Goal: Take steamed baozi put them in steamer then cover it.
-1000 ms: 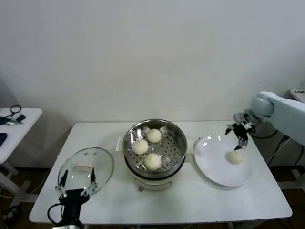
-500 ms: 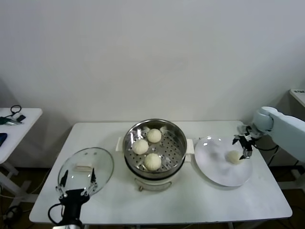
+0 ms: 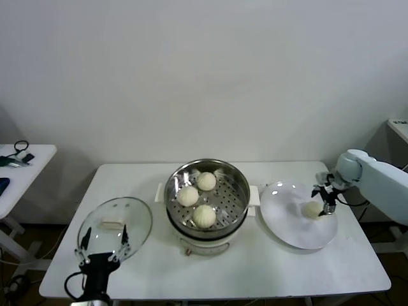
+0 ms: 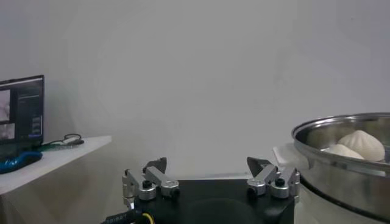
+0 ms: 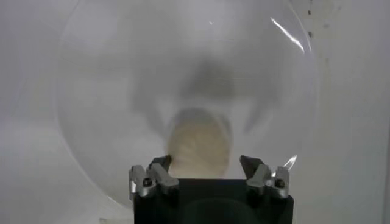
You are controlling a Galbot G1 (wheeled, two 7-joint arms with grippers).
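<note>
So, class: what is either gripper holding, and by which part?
Left gripper: nothing. Right gripper straddles the last baozi on the plate; a grip cannot be told.

A white table [image 3: 255, 268] is set against a plain white wall [image 3: 204, 76]. A white plate [image 3: 287, 223] lies on its right part. A side table [image 3: 19, 167] with dark items stands left.

Three buns [image 3: 203, 215] sit in the steamer [image 3: 207, 197]. The right tool [image 3: 324, 201] is down at one bun [image 3: 312, 209] on the white plate [image 3: 290, 229]. The glass lid [image 3: 115, 227] lies on the table [image 3: 268, 268].
</note>
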